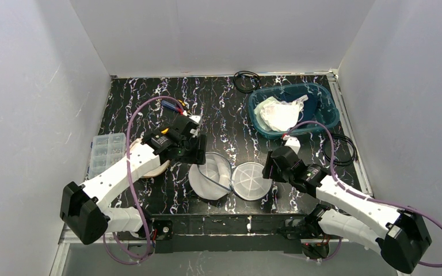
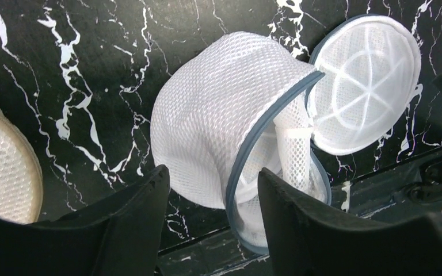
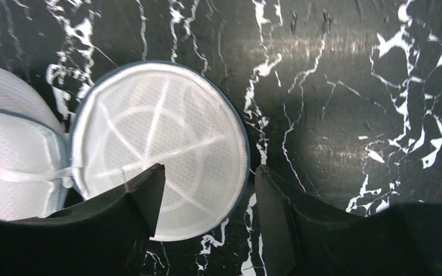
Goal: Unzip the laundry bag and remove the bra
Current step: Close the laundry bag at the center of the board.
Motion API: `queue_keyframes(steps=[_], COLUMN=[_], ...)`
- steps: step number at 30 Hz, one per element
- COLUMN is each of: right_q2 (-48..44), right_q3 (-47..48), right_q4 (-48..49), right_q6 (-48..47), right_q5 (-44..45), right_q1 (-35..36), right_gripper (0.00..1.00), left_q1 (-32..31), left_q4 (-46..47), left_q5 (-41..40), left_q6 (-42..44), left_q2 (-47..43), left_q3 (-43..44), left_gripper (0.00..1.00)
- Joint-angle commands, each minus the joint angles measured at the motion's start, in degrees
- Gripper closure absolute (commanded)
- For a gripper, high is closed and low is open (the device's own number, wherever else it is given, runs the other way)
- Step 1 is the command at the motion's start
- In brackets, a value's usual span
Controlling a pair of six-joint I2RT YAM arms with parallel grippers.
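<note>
The white mesh laundry bag (image 1: 210, 172) with a grey-blue zip rim lies on the black marble table, unzipped. Its round lid (image 1: 251, 181) is flipped open to the right. My left gripper (image 1: 197, 154) is open and empty just above the bag's left side. In the left wrist view the bag (image 2: 218, 115) and its rim sit between my fingers (image 2: 213, 172). My right gripper (image 1: 269, 167) is open and empty; in the right wrist view (image 3: 210, 169) it hovers over the lid's (image 3: 155, 138) right edge. A cream mesh cup-like item (image 1: 156, 169), perhaps the bra, lies left of the bag, partly under my left arm (image 2: 3, 172).
A blue bin (image 1: 322, 103) holding white cloth stands at the back right. A clear compartment box (image 1: 105, 152) is at the left edge. Black cable loops lie at the back (image 1: 246, 80) and at the right (image 1: 339, 150). Walls enclose the table on three sides.
</note>
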Motion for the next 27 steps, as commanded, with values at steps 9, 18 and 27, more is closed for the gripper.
queue_keyframes(steps=[9, 18, 27], right_q2=[5.1, 8.9, -1.2], right_q3=[-7.9, -10.2, -0.1], right_q4=[8.4, 13.1, 0.1], right_q6=[5.1, 6.9, 1.2], right_q5=[-0.4, -2.3, 1.0], right_q1=[0.3, 0.3, 0.4], right_gripper=[0.40, 0.73, 0.99], left_q1=[0.2, 0.1, 0.1], left_q4=[6.7, 7.3, 9.1], left_q5=[4.3, 4.1, 4.7], left_q6=[-0.7, -1.3, -3.6], left_q2=[-2.9, -5.0, -8.2], left_q3=[-6.6, -10.8, -13.9], left_gripper=[0.66, 0.75, 0.88])
